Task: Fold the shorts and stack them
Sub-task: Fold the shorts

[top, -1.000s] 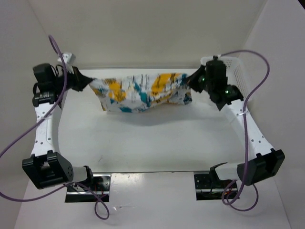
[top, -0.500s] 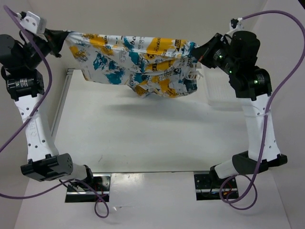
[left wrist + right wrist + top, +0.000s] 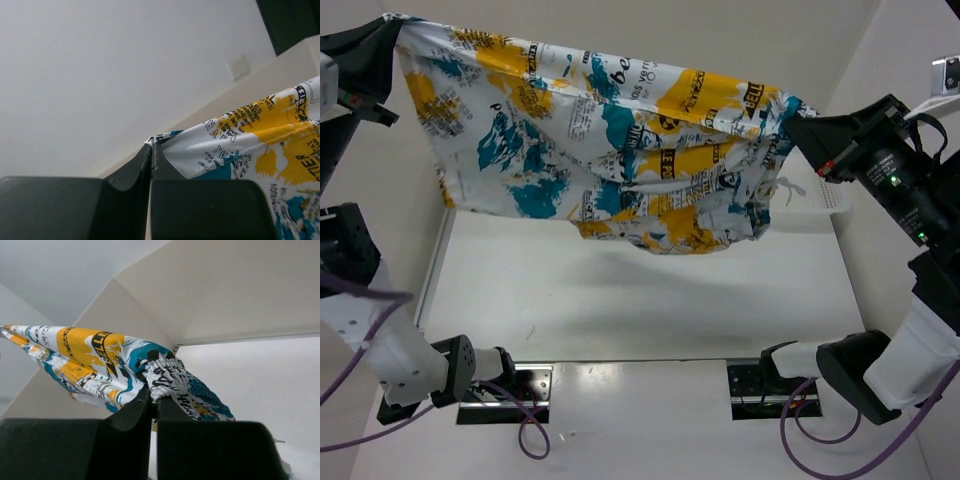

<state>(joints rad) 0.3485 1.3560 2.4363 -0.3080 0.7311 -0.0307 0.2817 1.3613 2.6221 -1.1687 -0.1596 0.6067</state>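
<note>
Two grippers hold the shorts (image 3: 610, 140) in the air above the table's (image 3: 620, 300) far edge. The left gripper (image 3: 151, 150) is shut on one corner, the right gripper (image 3: 153, 399) on the other, maybe to spread the cloth flat for folding

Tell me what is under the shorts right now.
The shorts hang in the air, held by the left gripper and the right gripper. Below them is the white table with their shadow. The fabric hides the table's far edge and part of the white basket.
</note>
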